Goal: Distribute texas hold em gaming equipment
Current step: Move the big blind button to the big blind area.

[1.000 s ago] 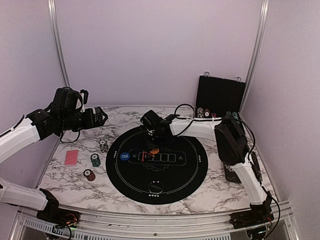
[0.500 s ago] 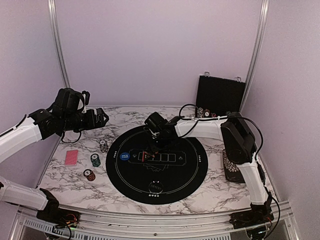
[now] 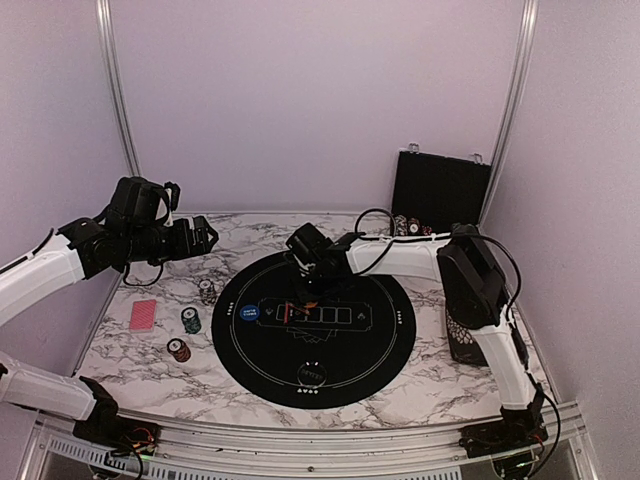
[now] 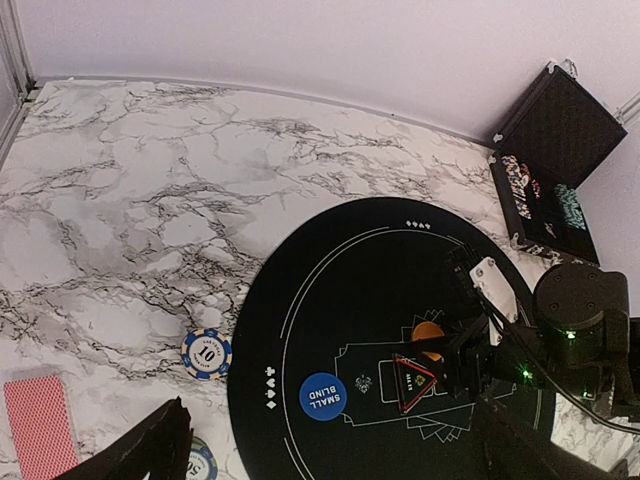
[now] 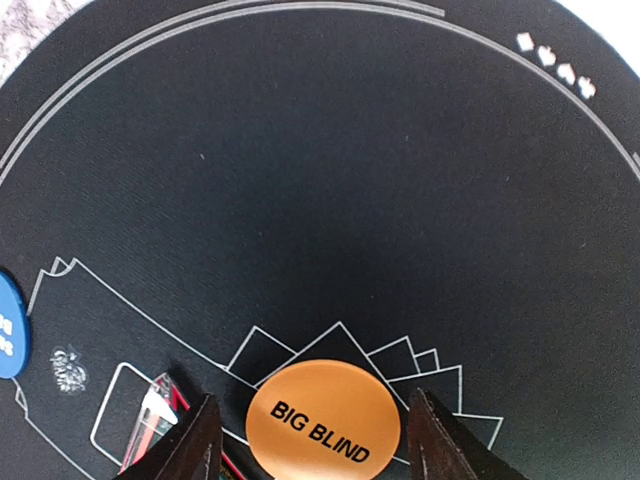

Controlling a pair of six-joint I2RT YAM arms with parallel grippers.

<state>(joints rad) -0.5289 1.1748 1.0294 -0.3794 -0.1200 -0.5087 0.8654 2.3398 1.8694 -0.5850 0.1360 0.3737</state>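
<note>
Right hand (image 5: 312, 440) shifted slightly left, straddling orange button (image 5: 322, 415)

Soft, even indoor light with a lilac cast.
Shadows are faint. Overhead view slightly soft; right wrist view crisp, with sharp lettering on the orange button (image 5: 322, 413).

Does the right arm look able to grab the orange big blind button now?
Probably yes: the orange button lies flat on the black mat, framed by the open right gripper, with nothing over it.
</note>
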